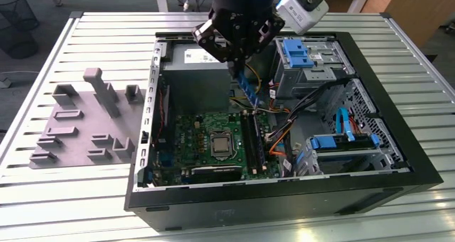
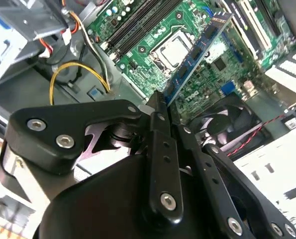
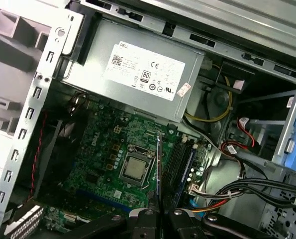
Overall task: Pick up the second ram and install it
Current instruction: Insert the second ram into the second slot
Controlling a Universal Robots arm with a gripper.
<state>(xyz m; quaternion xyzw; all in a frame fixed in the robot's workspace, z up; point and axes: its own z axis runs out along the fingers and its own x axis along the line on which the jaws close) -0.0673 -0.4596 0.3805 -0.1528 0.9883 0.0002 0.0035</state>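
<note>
In the upper middle of the exterior view, the pincer (image 1: 238, 61) is clamped on the second ram (image 1: 246, 85). The stick hangs long-end down inside the open computer case (image 1: 284, 196). The black memory slots (image 1: 252, 140) lie below it, nearer the frame's middle.

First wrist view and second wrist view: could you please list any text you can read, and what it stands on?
On the power supply, the white label: "DELL", "CE" and "80"; the other print is too small to read reliably.
On the motherboard: white lettering, "DELL".
On the second ram, gripped in the pincer: no readable print.
Nothing else can be quoted.
</note>
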